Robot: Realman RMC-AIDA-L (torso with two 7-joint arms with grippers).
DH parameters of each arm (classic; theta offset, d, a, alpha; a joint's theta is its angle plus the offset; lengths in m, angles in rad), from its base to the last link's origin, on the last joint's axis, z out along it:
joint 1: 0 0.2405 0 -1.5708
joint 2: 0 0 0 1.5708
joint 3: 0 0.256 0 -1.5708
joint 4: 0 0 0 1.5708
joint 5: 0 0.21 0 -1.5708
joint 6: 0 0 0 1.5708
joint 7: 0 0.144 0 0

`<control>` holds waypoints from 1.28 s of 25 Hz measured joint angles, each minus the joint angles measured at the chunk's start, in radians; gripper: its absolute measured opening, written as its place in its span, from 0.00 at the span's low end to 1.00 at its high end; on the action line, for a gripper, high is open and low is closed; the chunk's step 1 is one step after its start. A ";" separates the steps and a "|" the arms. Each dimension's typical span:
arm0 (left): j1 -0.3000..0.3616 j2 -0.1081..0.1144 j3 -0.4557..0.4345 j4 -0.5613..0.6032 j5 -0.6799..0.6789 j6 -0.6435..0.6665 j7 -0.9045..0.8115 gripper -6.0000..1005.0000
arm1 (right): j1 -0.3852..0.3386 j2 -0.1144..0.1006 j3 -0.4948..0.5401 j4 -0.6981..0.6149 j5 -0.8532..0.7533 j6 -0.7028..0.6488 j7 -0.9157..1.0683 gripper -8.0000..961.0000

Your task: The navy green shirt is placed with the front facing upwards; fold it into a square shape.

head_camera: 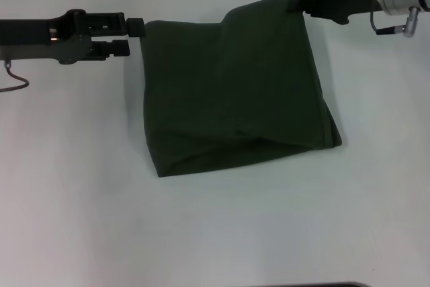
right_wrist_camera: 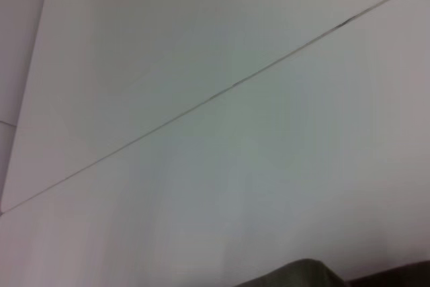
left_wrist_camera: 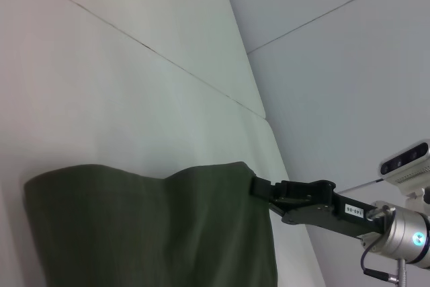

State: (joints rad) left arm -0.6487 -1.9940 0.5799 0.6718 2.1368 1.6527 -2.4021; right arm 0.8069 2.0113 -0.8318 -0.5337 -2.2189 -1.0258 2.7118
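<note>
The navy green shirt [head_camera: 235, 92] is doubled over, plain dark cloth up, its lettering hidden. Its near part rests on the white table [head_camera: 215, 233], with a crease running close to the near edge. My left gripper [head_camera: 138, 30] is open beside the far left corner, and my right gripper [head_camera: 295, 1] is shut on the far right corner. Between the two the far edge sags a little. The left wrist view shows that edge of the shirt [left_wrist_camera: 148, 226] and the right gripper [left_wrist_camera: 259, 187] pinching its corner. In the right wrist view only a sliver of the shirt [right_wrist_camera: 302, 275] shows.
A cable [head_camera: 13, 82] loops below the left arm at the table's left side. Thin seams [left_wrist_camera: 168, 62] cross the white surface behind the shirt. A dark edge [head_camera: 322, 285] shows at the near rim of the table.
</note>
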 joint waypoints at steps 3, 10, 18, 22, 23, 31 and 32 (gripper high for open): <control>0.000 0.000 0.000 0.000 0.000 0.001 0.000 0.73 | -0.001 0.000 -0.004 0.000 0.000 0.006 0.000 0.03; 0.001 0.001 0.000 0.000 -0.001 -0.001 0.000 0.73 | -0.017 -0.008 -0.005 0.003 -0.001 0.024 0.005 0.03; -0.003 0.001 0.000 0.000 -0.001 -0.001 0.000 0.73 | -0.020 -0.003 -0.004 0.006 0.000 0.068 0.000 0.04; 0.002 0.001 0.000 -0.001 -0.002 -0.001 -0.002 0.73 | -0.017 -0.001 -0.004 0.016 0.000 0.079 0.000 0.04; 0.003 0.001 0.000 -0.001 -0.002 -0.001 -0.002 0.73 | -0.016 -0.001 -0.003 0.019 0.000 0.079 0.000 0.04; 0.005 0.002 -0.002 -0.001 -0.002 -0.001 -0.001 0.73 | -0.019 -0.008 -0.003 0.020 0.005 0.063 0.009 0.08; 0.005 0.002 -0.002 -0.002 -0.002 -0.001 -0.001 0.73 | -0.019 -0.009 -0.002 0.020 0.005 0.061 0.009 0.08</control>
State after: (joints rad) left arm -0.6435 -1.9922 0.5782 0.6702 2.1352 1.6521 -2.4035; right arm 0.7880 2.0024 -0.8337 -0.5135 -2.2142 -0.9644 2.7205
